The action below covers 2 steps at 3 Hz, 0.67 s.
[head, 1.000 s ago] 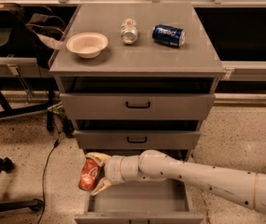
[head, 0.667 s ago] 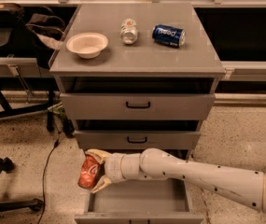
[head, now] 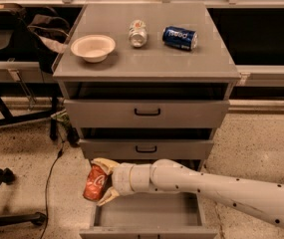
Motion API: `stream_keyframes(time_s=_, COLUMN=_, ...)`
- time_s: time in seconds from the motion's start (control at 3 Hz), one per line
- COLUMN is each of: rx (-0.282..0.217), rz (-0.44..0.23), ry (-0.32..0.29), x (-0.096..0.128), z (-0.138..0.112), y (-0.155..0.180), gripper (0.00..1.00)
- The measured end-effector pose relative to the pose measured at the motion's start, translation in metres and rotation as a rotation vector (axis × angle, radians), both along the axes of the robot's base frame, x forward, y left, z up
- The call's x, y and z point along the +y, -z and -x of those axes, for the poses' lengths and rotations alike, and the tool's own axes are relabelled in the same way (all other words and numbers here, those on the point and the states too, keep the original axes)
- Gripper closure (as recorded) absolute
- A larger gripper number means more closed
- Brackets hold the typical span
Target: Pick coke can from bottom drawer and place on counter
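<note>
Three cans were counted. One red-orange coke can (head: pixel 95 182) was clamped between the jaws. The other two lay on the flat grey surface (head: pixel 146 66) well above the jaws: one silver-white can (head: pixel 138 33) and, further right, one blue Pepsi can (head: pixel 180 37). One cream round bowl (head: pixel 93 48) stood on that surface, straight above the jaws. The grey metal cabinet had three drawers. The top drawer (head: pixel 191 114) and middle drawer (head: pixel 181 149) sat above the jaws and carried one black handle each, two in all. The open bottom drawer (head: pixel 149 215) lay just below the jaws and to their right. One pale arm (head: pixel 221 188) carried the single pair of jaws.
</note>
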State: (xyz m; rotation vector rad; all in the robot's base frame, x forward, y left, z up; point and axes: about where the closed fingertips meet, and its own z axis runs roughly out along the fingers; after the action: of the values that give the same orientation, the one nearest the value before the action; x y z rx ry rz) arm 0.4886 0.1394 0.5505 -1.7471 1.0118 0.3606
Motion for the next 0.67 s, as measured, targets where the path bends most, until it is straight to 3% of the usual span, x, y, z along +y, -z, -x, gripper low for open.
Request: stream_keyframes(time_s=0.67, rx=-0.135, rz=0.008, ry=0.095, x=-0.038, z=0.007, y=-0.076, gripper=1.0)
